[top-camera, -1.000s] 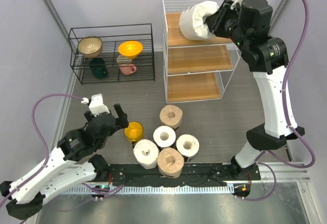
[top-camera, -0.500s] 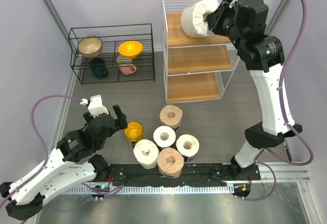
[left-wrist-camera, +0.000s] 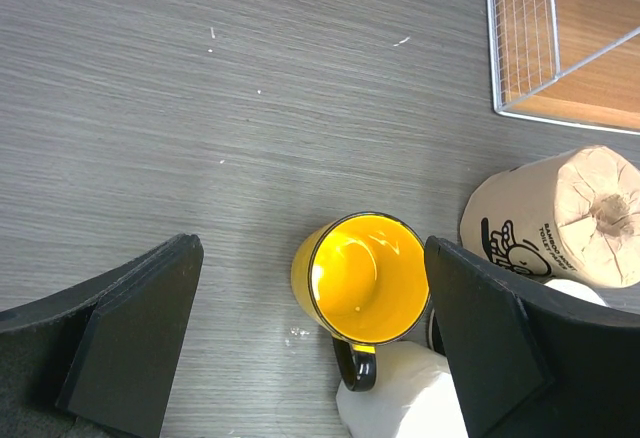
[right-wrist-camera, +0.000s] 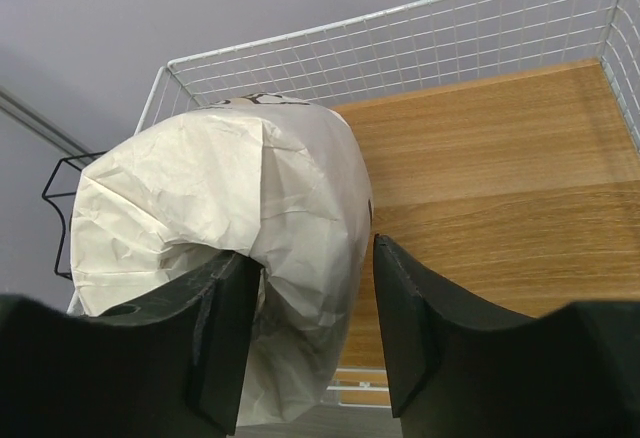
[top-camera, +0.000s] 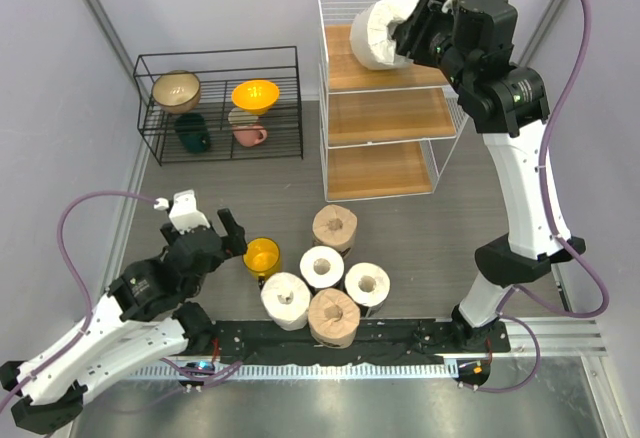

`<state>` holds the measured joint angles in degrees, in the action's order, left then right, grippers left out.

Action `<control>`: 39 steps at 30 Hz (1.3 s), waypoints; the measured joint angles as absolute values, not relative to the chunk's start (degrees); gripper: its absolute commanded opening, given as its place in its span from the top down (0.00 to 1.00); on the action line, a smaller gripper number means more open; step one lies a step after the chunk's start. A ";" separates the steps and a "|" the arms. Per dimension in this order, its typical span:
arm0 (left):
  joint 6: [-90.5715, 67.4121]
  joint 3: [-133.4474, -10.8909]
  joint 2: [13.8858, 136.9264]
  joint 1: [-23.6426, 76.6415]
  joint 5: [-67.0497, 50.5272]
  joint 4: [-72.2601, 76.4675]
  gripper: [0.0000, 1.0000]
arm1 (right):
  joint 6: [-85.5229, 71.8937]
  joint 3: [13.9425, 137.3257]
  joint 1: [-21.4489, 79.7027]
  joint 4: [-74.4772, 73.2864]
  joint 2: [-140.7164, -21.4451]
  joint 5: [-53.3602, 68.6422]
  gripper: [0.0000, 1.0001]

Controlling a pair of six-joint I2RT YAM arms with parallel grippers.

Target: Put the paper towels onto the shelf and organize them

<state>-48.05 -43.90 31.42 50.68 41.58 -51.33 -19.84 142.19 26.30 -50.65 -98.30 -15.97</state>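
Observation:
The shelf (top-camera: pixel 390 113) is a white wire rack with three wooden boards. One white paper towel roll (top-camera: pixel 383 31) lies on its side at the left end of the top board (right-wrist-camera: pixel 500 158). My right gripper (right-wrist-camera: pixel 312 258) straddles the roll's (right-wrist-camera: pixel 230 188) wall, one finger in the core and one outside; the jaws stand parted with a slight gap. Several more paper towels, white (top-camera: pixel 322 266) and beige (top-camera: pixel 335 226), stand clustered on the table. My left gripper (left-wrist-camera: pixel 310 248) hovers open over a yellow cup (left-wrist-camera: pixel 365 276), beside a beige printed roll (left-wrist-camera: pixel 570 220).
A low black wire rack (top-camera: pixel 220 103) with bowls and a mug stands at the back left. The yellow cup (top-camera: pixel 262 255) sits just left of the roll cluster. The shelf's two lower boards carry nothing.
The right arm carried the white roll a little farther back over the top board, and its jaws have loosened from a tight pinch. The left arm shifted slightly.

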 measured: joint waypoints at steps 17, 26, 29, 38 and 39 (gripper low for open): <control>-48.93 -42.72 29.61 50.68 41.45 -51.33 0.00 | -19.59 143.63 26.65 -49.58 -99.66 -16.29 0.30; -48.90 -42.72 29.80 50.68 41.41 -51.31 0.00 | -19.88 144.97 26.68 -45.93 -102.17 -16.23 0.30; -48.90 -42.68 29.80 50.68 41.39 -51.31 0.00 | -19.88 144.97 26.68 -44.97 -102.43 -16.16 0.30; -48.99 -41.85 29.78 50.68 41.15 -51.29 0.00 | -20.40 141.64 26.68 -39.46 -102.37 -15.35 0.30; -49.01 -41.82 29.78 50.68 41.01 -51.29 0.00 | -20.71 140.97 26.68 -38.44 -102.37 -15.14 0.30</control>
